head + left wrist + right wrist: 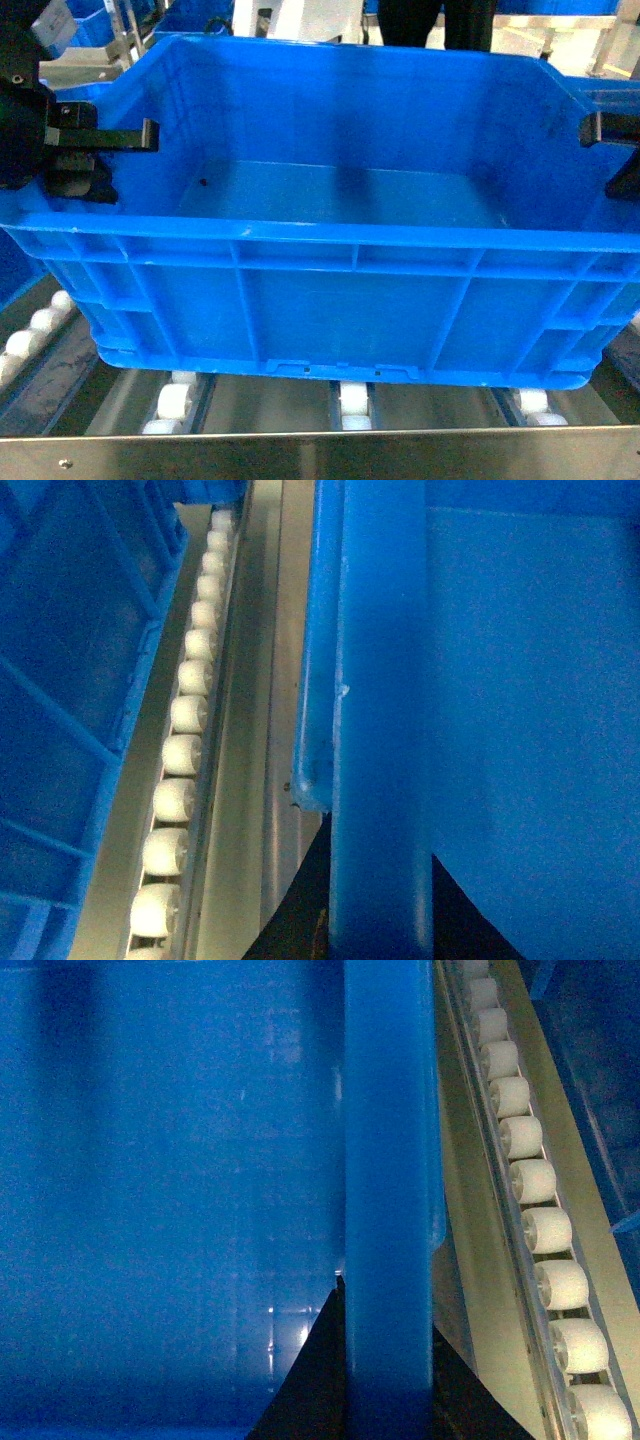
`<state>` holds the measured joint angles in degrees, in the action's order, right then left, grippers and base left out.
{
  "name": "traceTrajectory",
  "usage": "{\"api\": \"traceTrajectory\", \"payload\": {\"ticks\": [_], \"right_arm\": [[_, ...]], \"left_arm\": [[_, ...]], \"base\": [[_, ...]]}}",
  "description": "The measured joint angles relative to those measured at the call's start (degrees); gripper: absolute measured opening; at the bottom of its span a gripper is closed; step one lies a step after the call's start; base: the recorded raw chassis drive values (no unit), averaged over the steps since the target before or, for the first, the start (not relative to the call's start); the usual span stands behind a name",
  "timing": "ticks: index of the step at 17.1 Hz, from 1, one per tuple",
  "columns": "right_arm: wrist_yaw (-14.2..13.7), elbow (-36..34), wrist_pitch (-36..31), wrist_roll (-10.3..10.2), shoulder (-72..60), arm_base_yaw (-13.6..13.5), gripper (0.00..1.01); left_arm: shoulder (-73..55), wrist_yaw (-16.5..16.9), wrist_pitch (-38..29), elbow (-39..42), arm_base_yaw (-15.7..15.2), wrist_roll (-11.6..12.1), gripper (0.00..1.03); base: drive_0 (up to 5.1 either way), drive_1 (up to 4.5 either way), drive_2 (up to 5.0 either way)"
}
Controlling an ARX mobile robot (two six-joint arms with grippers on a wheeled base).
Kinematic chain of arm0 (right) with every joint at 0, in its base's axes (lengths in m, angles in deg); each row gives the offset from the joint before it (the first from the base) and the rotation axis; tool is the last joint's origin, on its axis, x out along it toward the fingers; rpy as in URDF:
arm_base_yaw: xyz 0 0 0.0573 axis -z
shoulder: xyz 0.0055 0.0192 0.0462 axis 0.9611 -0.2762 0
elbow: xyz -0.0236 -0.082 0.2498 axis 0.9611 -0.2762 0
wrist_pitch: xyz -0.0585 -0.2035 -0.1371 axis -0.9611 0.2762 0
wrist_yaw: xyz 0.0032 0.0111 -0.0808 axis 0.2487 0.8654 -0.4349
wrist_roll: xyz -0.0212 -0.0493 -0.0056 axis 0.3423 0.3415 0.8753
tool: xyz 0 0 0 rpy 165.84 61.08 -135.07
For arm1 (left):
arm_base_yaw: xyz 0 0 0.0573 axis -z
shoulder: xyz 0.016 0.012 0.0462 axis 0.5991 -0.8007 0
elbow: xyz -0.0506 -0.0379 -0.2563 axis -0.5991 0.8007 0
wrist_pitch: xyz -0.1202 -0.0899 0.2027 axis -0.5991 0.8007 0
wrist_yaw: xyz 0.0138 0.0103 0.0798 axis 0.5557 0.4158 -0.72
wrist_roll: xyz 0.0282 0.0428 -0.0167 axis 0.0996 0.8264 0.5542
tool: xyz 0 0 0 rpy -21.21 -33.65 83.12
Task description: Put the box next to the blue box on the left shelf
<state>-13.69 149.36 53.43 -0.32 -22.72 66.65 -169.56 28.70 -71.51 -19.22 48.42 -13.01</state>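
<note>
Nearest you ran the flat steel front rail (320, 455) of the left shelf (250, 405), and just behind that rail three lanes of white roller wheels (355, 400) showed under the box (330, 250). The box sat on those rollers, open top up, its ribbed front wall facing you and its two small base notches just above the middle lane. At the box's left rim the left gripper (130, 140) had one black finger (120, 135) reaching over into the inside, and its wrist view showed dark fingers either side of the rim wall, so it was pinching the box. At the box's right rim the right gripper (610, 150) did the same, its fingers straddling the wall in its own wrist view. Left of the box, across another roller lane (180, 750), stood a second blue crate (60, 680). Behind the box you had more blue bins (90, 20) and a steel frame (575, 30).
</note>
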Motion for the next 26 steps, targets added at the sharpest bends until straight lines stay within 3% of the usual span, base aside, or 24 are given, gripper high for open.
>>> {"api": "traceTrajectory", "payload": {"ticks": [2,8,11,12,13,15,16,19,20,21,23,25,26], "right_arm": [[0.2,0.3,-0.2,0.1,-1.0,0.3,0.09],[-0.1,3.2,2.1,1.6,-2.6,1.0,0.09],[0.7,4.9,2.9,0.9,-4.4,1.4,0.10],[0.7,5.0,1.5,-2.9,-4.9,1.4,0.21],[1.0,5.1,0.1,-5.2,-5.2,1.3,0.30],[0.8,5.3,-4.1,-8.1,-5.4,0.8,0.51],[-0.4,5.2,-7.9,-9.0,-5.2,0.5,0.62],[-3.7,2.0,-18.3,-8.9,-1.7,-0.6,0.97],[-5.2,1.3,-20.9,-9.0,-1.1,-0.5,0.99],[-6.2,0.9,-22.0,-9.0,-0.7,-0.5,0.97],[-11.4,-1.2,-23.5,-7.3,-0.2,-0.5,0.98],[-11.9,-1.4,-23.5,-6.3,-0.2,-0.1,0.98],[-10.5,-3.2,-31.0,-4.6,-0.2,0.0,0.94]], "left_arm": [[-0.8,0.3,1.0,-0.9,0.3,-0.3,0.06],[-4.0,2.7,9.0,-4.4,0.3,-4.5,0.06],[-5.9,1.6,11.7,-6.8,0.3,-5.0,0.06],[-6.6,-0.1,9.6,-6.8,0.4,-5.7,0.13],[-7.8,-3.2,4.5,-5.9,1.2,-6.7,0.23],[-8.5,-3.9,-3.8,-3.9,1.5,-9.6,0.44],[-8.5,-3.6,-7.5,-2.8,1.7,-11.0,0.55],[-7.7,-3.8,-18.1,-0.3,2.0,-12.5,0.90],[-6.8,-5.4,-22.5,0.3,1.6,-12.6,1.00],[-6.2,-6.5,-24.6,0.5,1.4,-12.7,1.00],[-3.7,-8.5,-25.0,0.5,-0.4,-13.4,0.98],[-3.7,-9.0,-24.7,0.7,-1.3,-13.5,0.98],[-4.2,-7.8,-28.3,1.9,-1.3,-12.3,0.96]], "base": [[0.0,0.00,0.0],[0.0,0.00,0.0],[0.0,0.00,0.0],[0.0,0.00,0.0],[0.0,0.00,0.0],[0.0,0.00,0.0],[0.0,0.00,0.0],[0.0,0.00,0.0],[0.0,0.00,0.0],[0.0,0.00,0.0],[0.0,0.00,0.0],[0.0,0.00,0.0],[0.0,0.00,0.0]]}}
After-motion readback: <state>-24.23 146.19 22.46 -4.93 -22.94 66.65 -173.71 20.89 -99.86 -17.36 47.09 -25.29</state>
